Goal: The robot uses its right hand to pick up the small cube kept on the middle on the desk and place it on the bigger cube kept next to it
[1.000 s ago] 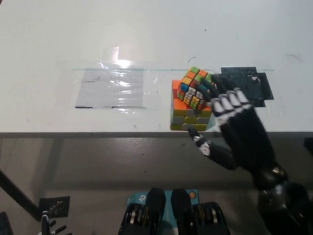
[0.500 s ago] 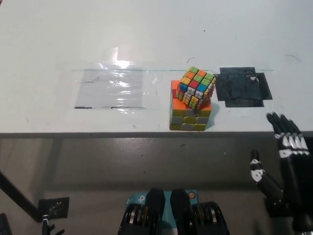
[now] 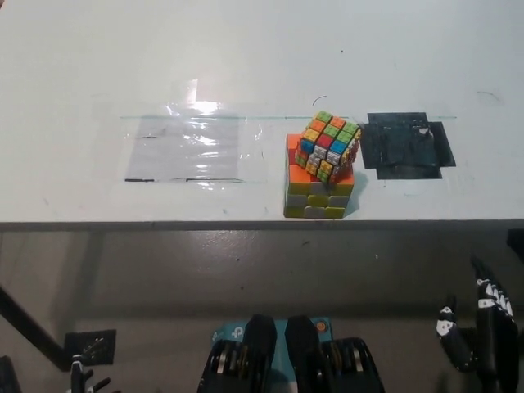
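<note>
desk (image 3: 98, 74): small cube (image 3: 329, 145) far from right hand (image 3: 483, 332)

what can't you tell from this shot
- Right hand, head view: low at the lower right, below the desk edge, partly cut off by the picture's corner; it is open.
- Left hand: only partly in view.
- Big cube: its top is hidden by the small cube tilted on it, so how firmly that sits is unclear.
- Black patch on the desk: glare blurs its surface.
</note>
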Motion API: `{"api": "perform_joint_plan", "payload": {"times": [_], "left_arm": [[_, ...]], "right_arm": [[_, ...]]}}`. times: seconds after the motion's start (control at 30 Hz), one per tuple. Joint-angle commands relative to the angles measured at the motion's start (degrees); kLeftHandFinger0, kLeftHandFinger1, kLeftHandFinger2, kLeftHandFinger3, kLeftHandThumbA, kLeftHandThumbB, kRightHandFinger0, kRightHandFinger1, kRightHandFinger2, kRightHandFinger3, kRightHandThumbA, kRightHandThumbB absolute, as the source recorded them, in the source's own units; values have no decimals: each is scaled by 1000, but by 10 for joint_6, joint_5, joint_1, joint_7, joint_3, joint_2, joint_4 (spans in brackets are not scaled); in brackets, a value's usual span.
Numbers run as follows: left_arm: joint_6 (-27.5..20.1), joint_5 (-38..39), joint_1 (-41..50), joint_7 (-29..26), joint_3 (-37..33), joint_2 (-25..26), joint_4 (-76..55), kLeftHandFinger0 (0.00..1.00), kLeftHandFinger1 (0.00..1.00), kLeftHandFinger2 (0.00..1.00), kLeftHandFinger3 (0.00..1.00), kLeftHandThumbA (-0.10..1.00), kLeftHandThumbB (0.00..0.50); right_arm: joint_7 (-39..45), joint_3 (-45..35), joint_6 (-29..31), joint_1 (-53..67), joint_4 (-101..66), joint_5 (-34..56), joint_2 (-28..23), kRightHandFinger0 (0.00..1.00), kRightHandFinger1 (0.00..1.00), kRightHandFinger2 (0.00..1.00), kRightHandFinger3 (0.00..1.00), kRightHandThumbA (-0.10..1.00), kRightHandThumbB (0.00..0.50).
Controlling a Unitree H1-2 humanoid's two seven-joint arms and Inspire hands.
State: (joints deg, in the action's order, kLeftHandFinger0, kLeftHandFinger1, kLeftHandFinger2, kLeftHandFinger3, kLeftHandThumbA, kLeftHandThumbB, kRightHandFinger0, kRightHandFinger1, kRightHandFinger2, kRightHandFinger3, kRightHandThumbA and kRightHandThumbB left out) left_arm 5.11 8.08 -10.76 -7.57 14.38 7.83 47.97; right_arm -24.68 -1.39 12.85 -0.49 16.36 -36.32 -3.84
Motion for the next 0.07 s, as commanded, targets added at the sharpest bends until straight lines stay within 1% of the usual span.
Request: {"api": "perform_joint_plan", "payload": {"times": [0.0,0.03], "left_arm": [[-18,-4,-11,7,-7,10,7,748,776,928,1000,1000,160],[-18,-4,-11,7,-7,10,7,748,776,928,1000,1000,160]], "right_arm": [[-16,-24,40,-28,29,88,14,1000,1000,1000,1000,189,181],[-16,-24,40,-28,29,88,14,1000,1000,1000,1000,189,181]]}}
